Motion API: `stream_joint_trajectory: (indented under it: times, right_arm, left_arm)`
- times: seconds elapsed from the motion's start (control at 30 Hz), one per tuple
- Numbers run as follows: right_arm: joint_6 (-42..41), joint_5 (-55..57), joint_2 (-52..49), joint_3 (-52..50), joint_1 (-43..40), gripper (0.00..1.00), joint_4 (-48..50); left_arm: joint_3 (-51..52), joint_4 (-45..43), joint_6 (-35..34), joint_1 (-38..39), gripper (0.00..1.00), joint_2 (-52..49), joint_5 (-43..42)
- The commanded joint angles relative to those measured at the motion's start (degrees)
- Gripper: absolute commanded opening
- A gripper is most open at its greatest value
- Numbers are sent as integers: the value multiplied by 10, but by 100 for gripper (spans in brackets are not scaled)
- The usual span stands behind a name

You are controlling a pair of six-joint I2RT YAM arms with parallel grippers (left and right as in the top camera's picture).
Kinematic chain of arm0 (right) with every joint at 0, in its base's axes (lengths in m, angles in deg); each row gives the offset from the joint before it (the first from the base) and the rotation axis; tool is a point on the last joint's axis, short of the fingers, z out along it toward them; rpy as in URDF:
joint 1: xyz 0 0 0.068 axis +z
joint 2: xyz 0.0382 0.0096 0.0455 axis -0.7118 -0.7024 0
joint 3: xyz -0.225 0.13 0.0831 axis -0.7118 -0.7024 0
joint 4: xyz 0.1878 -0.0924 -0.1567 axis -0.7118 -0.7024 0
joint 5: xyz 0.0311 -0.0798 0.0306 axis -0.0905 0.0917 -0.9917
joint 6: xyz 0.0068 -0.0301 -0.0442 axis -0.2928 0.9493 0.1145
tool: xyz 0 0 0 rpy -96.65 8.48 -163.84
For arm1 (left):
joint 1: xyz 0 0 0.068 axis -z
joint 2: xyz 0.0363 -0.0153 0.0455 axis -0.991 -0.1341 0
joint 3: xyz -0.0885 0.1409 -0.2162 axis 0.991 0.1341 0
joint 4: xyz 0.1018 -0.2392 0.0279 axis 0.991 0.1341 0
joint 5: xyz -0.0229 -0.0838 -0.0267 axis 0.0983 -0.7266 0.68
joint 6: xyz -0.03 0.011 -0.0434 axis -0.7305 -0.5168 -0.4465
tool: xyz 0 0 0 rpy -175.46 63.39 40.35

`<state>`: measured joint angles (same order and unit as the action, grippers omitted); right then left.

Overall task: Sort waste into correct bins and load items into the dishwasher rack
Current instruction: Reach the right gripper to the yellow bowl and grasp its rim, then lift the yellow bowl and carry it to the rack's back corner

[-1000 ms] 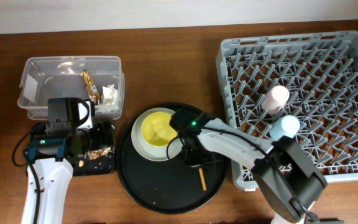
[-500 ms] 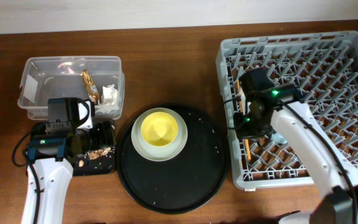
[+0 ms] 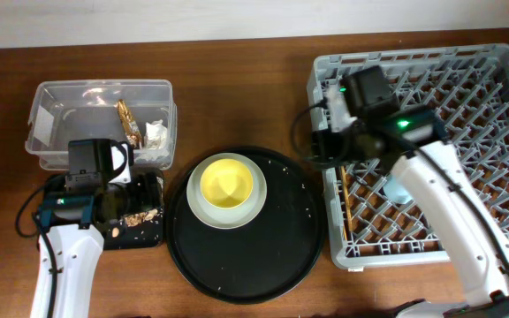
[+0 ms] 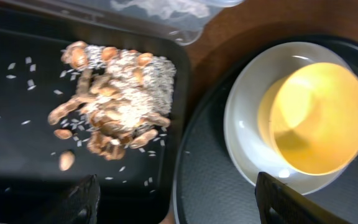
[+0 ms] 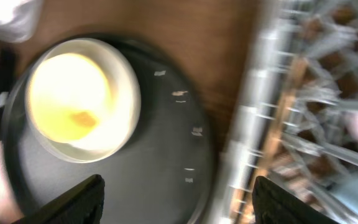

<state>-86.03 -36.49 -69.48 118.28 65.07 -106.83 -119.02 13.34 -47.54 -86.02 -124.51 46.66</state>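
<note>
We see the right gripper (image 5: 178, 199) with its jaws spread wide and nothing between them, hanging over the edge where the dishwasher rack (image 3: 467, 106) meets the round black tray (image 3: 281, 243). The wooden chopsticks (image 3: 345, 199) lie in the rack, off to one side of these jaws. The yellow bowl (image 3: 227, 184) sits ahead and off to the other side, nested on the pale plate (image 3: 203, 215) on that tray, which rests on the counter. The left gripper (image 4: 179, 200) also has its jaws spread and empty. Ahead of them, the food scraps (image 4: 114, 102) in the shallow black tray (image 4: 17, 155) lie toward one finger and the bowl toward the other.

We judge the bowl to be next. It looks rigid, smooth and light, so it could slip under a pinch on its curved wall. We would take it at the rim, one jaw inside and one outside, on the side nearest the right jaws, and lift straight up so the plate beneath is not dragged. The plate sits low and flat and offers little edge to hold, so it should be easier once the bowl is off.
</note>
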Motion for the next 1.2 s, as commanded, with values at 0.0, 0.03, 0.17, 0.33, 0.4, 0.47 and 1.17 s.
stream_joint_trajectory:
  times: [0.0,0.03,0.17,0.33,0.4,0.47,1.17]
  right_arm:
    - [-17,-30,-41,4,62,78,30]
    - [-31,-30,-61,4,79,79,41]
    - [-97,-30,-171,4,139,76,80]
    - [-150,-31,-278,4,170,61,105]
    - [-151,-30,-285,4,171,49,112]
    - [-151,-30,-285,4,170,36,121]
    - [-84,391,-167,249,21,4,-11]
  left_arm:
    - [-2,13,-5,-3,79,-7,59]
    - [-2,15,-5,-3,79,-9,64]
    - [-1,17,-5,-2,79,-9,65]
    - [-1,17,-5,-2,79,-9,60]
    - [-1,17,-5,-2,79,-9,60]
    - [-1,17,-5,-2,79,-9,60]
    - [-1,14,-5,-2,79,-9,50]
